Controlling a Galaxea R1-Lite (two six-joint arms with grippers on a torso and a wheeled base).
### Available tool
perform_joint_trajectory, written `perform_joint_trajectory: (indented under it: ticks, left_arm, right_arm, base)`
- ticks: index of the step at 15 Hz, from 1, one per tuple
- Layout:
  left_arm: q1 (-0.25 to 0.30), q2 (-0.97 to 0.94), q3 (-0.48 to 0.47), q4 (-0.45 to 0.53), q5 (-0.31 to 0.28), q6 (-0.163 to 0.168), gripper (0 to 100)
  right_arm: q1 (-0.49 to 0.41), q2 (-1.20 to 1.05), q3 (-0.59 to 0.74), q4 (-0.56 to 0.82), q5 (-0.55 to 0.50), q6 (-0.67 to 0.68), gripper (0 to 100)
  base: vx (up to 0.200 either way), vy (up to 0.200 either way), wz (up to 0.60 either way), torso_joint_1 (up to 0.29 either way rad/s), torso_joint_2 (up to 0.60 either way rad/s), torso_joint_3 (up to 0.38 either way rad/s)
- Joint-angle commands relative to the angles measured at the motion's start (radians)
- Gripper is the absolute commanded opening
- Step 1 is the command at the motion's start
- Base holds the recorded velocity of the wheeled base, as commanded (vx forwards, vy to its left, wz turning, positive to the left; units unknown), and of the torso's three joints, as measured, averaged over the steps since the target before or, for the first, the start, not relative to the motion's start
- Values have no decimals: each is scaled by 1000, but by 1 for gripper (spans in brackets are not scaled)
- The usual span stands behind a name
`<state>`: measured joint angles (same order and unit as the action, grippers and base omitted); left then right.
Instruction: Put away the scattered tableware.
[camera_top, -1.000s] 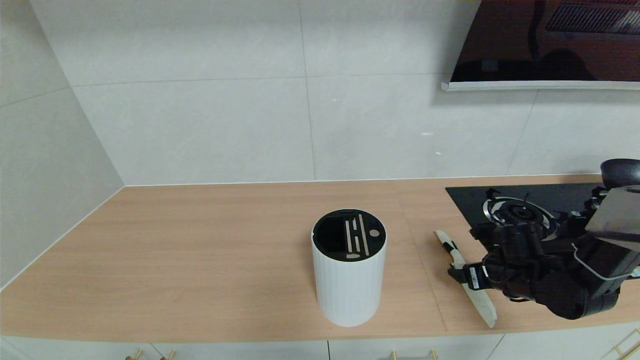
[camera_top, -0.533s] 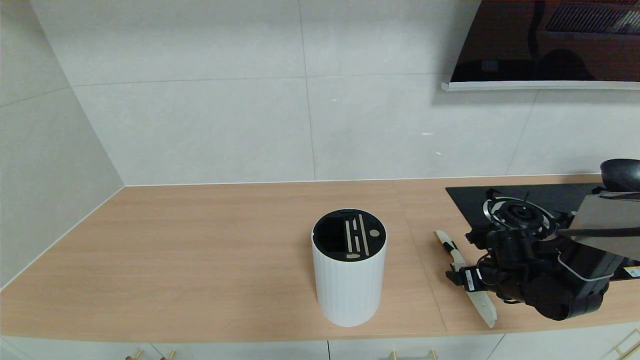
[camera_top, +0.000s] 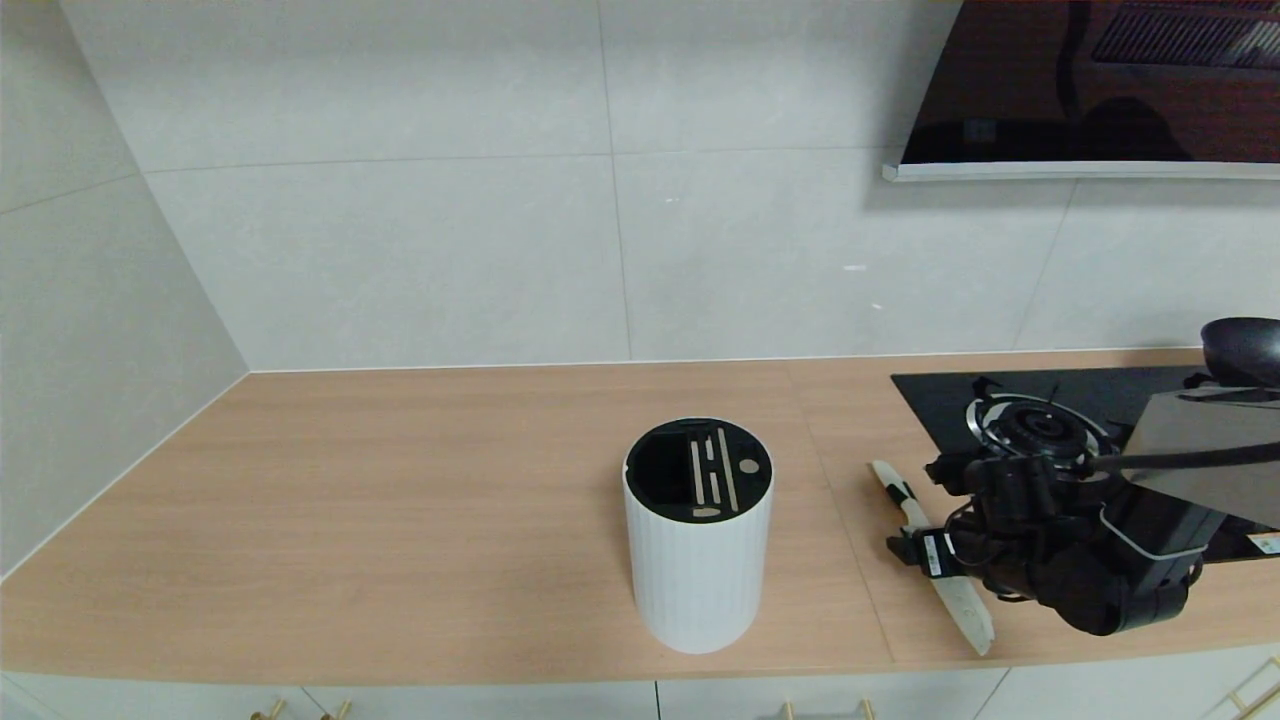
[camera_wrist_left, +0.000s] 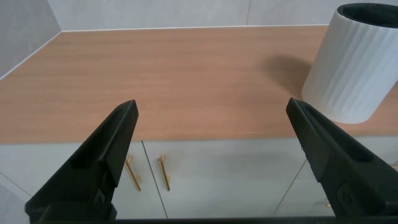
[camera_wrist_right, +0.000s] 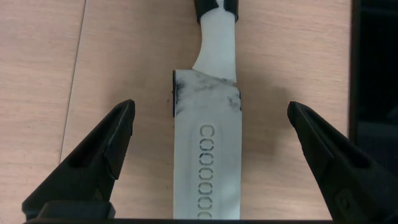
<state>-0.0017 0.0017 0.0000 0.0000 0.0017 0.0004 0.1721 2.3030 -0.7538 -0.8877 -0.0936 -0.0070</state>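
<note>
Straddling the knife, the right gripper has its jaws spread wide and grasps nothing. In the right wrist view one dark finger stands on each side of the blade. Bare wood shows between each finger and the blade's edges, so neither finger touches the knife. Whether the fingertips rest on the countertop cannot be told.

In the head view the right gripper sits low over the middle of the knife. The knife lies flat on the wood near the counter's front edge. Its pale blade points toward that edge, and its white handle with a black band points toward the wall. The blade carries a row of small oval marks down its length and a dark mottled patch near the handle. The knife lies between the white ribbed holder and the black stove, closer to the stove and well apart from the holder. The holder stands upright, and its dark top has two small holes and several narrow slots.

The left gripper is also wide open and holds nothing. It hovers off the counter's front edge, above cabinet doors with gold handles, and the holder stands beyond it on the counter.
</note>
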Motion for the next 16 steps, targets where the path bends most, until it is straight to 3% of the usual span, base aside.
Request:
perform_joint_trajectory:
  ticks: [1,6,7,16]
  left_arm:
    - [0,0,0,0,0,0,100]
    - [0,1,0,0,0,0,100]
    - [0,0,0,0,1,0,100]
    - [0,0,0,0,0,1,100]
  right_arm:
    - [1,18,-4,-11,0,-1,100]
    - [1,30,-7,-14,0,-1,100]
    - [1,35,-7,-14,0,-2,0]
    - [1,41,-10,-14,0,-2,0]
  base:
    - [0,0,0,0,0,0]
    - [0,0,0,0,0,0]
    - [0,0,0,0,0,0]
    - [0,0,0,0,0,0]
